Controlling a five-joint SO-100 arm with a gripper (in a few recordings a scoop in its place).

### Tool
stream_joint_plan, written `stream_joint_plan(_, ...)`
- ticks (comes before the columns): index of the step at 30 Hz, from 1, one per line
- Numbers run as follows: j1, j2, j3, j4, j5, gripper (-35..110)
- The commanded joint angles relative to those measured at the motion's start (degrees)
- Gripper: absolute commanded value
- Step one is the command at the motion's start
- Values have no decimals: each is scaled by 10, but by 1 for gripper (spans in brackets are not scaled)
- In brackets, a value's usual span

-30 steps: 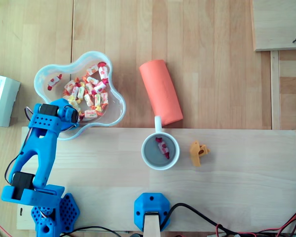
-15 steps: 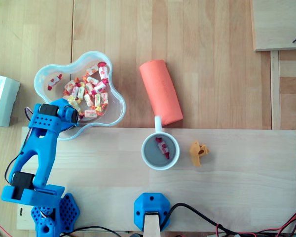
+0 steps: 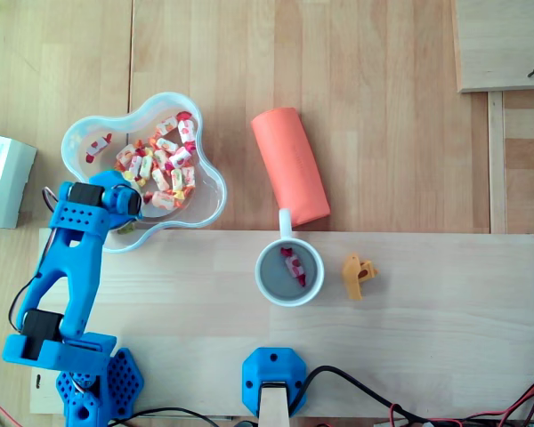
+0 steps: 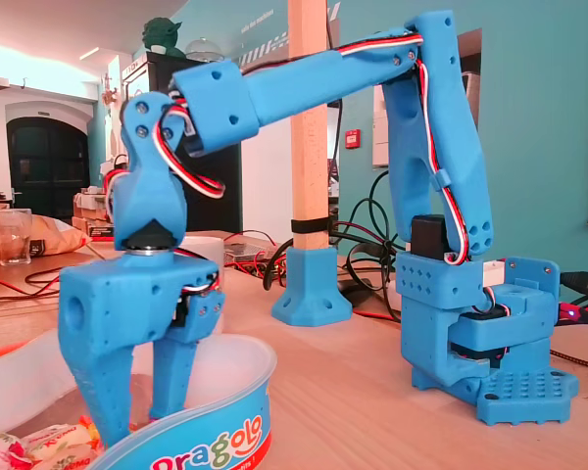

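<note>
A clear flower-shaped bowl point(image 3: 209, 191) holds several wrapped candies point(image 3: 165, 165). My blue gripper point(image 4: 137, 419) points straight down into the bowl's near-left corner, over the bowl's rim point(image 4: 211, 431). Its two fingers point(image 4: 100, 392) have closed to a small gap, most likely on a candy, just beside the others point(image 4: 34, 446). From overhead, the wrist point(image 3: 116, 197) covers the fingertips. A white mug point(image 3: 289, 271) on the board holds one red-and-white candy point(image 3: 293, 264).
An orange cylinder point(image 3: 290, 165) lies right of the bowl, behind the mug, touching the mug's handle. A small orange plastic piece point(image 3: 358, 275) sits right of the mug. The arm's base point(image 3: 67, 374) and a blue post foot point(image 3: 274, 381) stand at the board's front edge. A box point(image 3: 2, 178) lies at left.
The wrist has shifted slightly away from the board's edge, further over the bowl. Mug, cylinder and orange piece have not moved.
</note>
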Motion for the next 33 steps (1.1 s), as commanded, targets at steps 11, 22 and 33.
stream_joint_plan(11,13,102,-33,79,-34,-2)
stream_joint_plan(22,14,212,-83,236,-44,-2)
stream_joint_plan(33,15,247,-156,319,-65,-2)
